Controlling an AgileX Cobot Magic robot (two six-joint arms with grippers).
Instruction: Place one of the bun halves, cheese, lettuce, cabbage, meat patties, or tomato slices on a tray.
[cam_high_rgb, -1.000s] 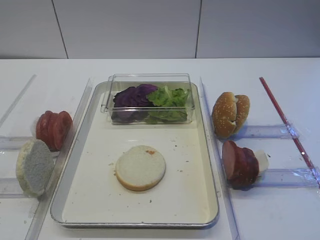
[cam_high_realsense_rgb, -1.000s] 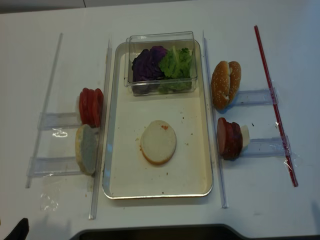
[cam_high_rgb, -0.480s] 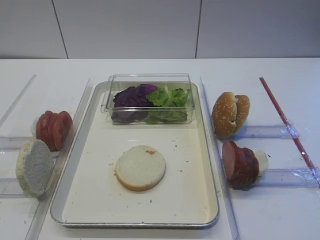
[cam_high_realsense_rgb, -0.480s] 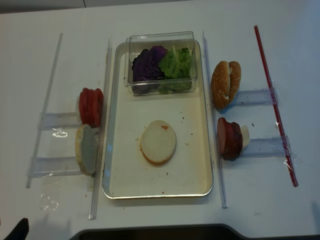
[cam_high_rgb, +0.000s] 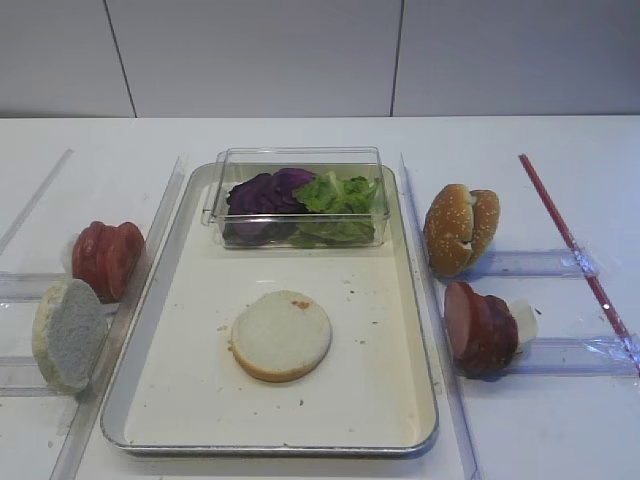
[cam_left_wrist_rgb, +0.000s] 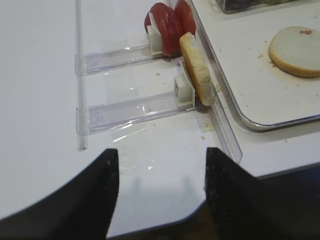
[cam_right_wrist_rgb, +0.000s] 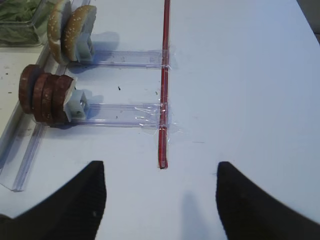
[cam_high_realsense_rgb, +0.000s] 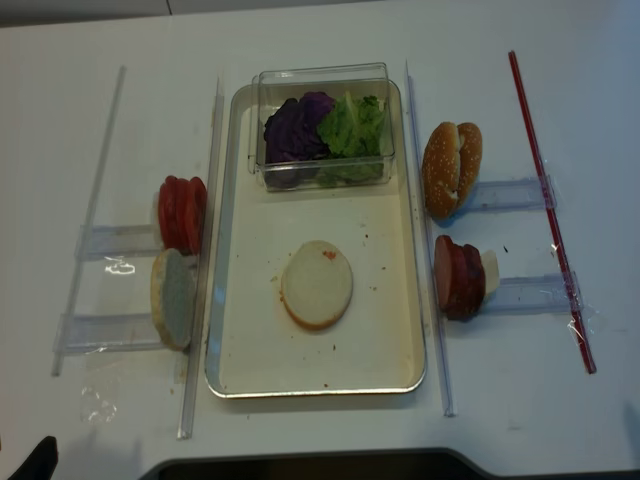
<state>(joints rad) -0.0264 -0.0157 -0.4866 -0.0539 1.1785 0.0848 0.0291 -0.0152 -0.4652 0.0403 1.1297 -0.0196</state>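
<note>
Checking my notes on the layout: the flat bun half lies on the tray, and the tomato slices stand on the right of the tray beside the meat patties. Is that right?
Not quite. The tomato slices stand left of the tray, beside the greyish bun half, as the exterior high view shows. The flat bun half does lie on the tray, and the meat patties are on the right.

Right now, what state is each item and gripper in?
Flat white-faced bun half: lying flat on silver metal tray.
Clear plastic box: lidless, holding leaves.
Red tomato slices: on edge, off-tray.
Brown meat patties: on edge, off-tray.
Left gripper: open, empty.
Right gripper: open, empty.
</note>
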